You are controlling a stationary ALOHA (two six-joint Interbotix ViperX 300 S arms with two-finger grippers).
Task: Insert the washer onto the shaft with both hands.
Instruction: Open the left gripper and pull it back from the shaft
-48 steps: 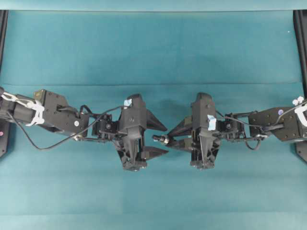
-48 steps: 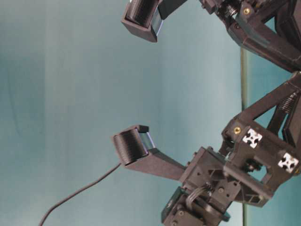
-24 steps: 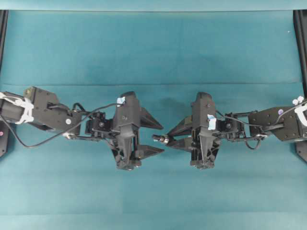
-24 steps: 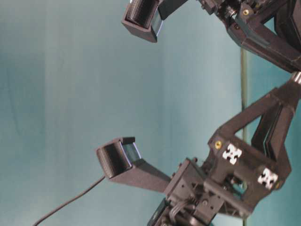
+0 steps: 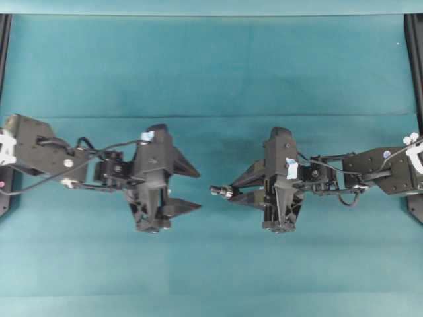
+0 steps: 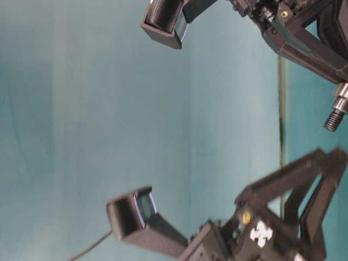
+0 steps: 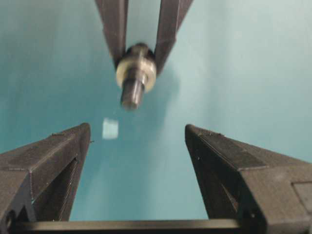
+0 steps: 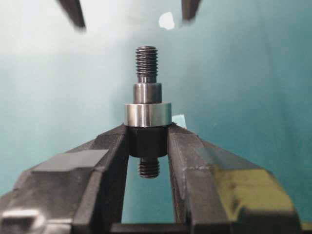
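Note:
My right gripper [image 5: 232, 191] is shut on the shaft [image 5: 223, 191], which points left toward my left gripper. In the right wrist view the gripper [image 8: 147, 134] clamps the shaft's dark body, and the threaded end [image 8: 146, 61] sticks out beyond the fingers. The silvery washer [image 8: 147, 114] sits around the shaft, against the fingertips. My left gripper [image 5: 199, 191] is open and empty, a short gap left of the shaft's tip. In the left wrist view its open gripper [image 7: 137, 129] faces the shaft [image 7: 131, 92] and washer [image 7: 137, 72]. The shaft's tip also shows in the table-level view [image 6: 335, 115].
The teal cloth [image 5: 211, 66] covers the table. A small pale blue tape square [image 7: 110, 128] lies on it under the grippers and also shows in the right wrist view [image 8: 166, 20]. Black rails [image 5: 416, 59] run along the left and right edges.
My left arm has drawn back to the left, away from the shaft, with its gripper still open. The right arm, shaft and washer have not moved.

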